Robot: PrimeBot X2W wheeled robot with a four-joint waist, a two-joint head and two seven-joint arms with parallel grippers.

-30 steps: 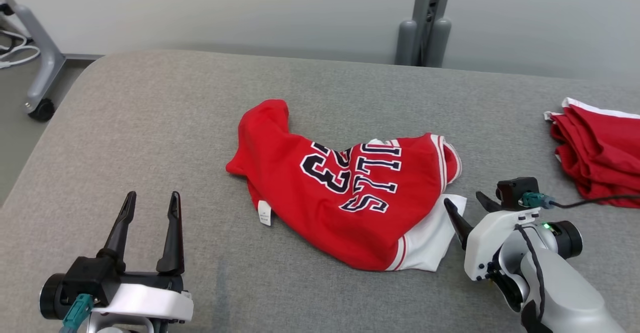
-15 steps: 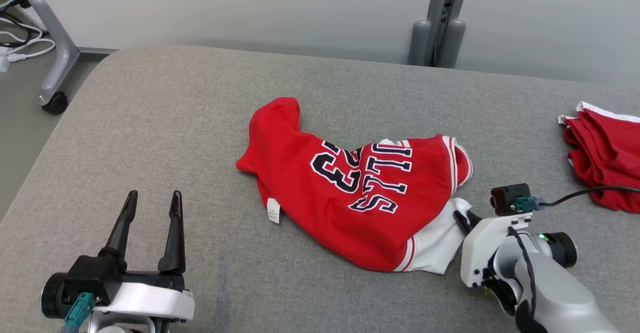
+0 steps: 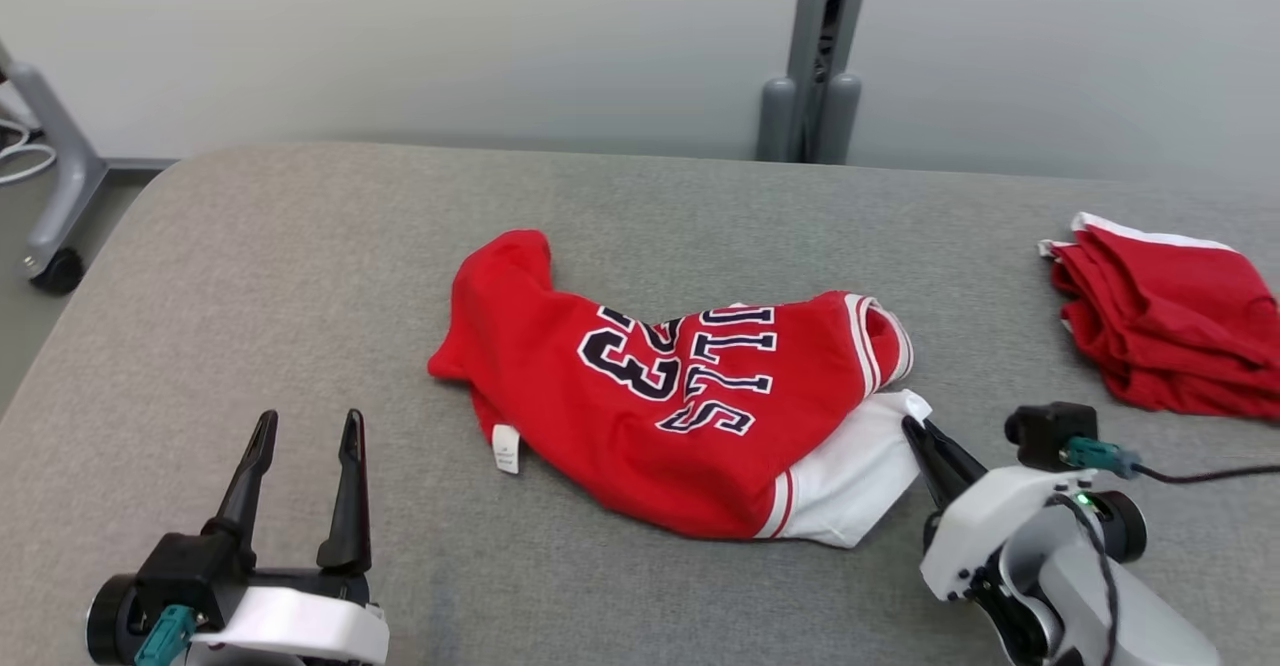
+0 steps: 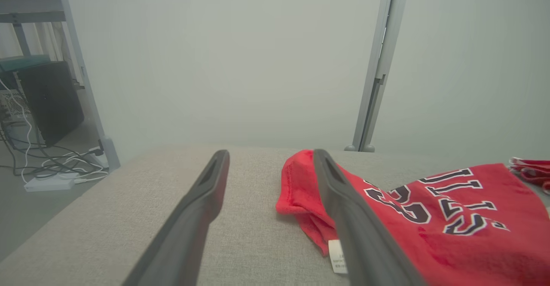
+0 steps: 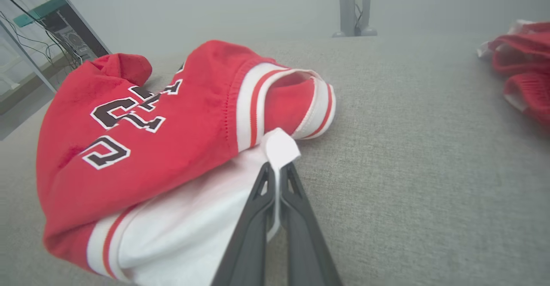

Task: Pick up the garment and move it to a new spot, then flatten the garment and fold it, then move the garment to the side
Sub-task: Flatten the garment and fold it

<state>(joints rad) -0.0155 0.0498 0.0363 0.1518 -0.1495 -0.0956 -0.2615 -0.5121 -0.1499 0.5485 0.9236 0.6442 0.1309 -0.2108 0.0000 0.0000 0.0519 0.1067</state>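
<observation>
Item under handling: a red jersey [image 3: 640, 416] with dark, white-edged lettering and numerals lies crumpled and unfolded near the middle of the grey fabric-covered counter [image 3: 300, 276]. One red lobe points away and to the left. A cuff opening striped in red and white faces right. A white panel [image 3: 850, 476] of the same garment spreads out from under the red cloth at its near right edge. A small white label [image 3: 506, 448] hangs at the near left hem.

Right pincer [image 5: 277, 170]: the fingers are brought together with a corner of the white panel nipped between the tips. In the right wrist view the white cloth passes between the two dark fingers, and a small flap stands up beyond them. The pincer is held above the counter, at the jersey's near right corner.

Left pincer [image 3: 308, 418]: the fingers are spread wide with nothing between them. It sits at the near left, apart from the jersey. In the left wrist view the jersey's left lobe shows beyond the right-hand finger.

Other items: a heap of red cloth [image 3: 1160, 346] with white trim lies at the far right of the counter, well apart from the jersey. A grey post [image 3: 815, 56] stands behind the counter against a pale wall.
</observation>
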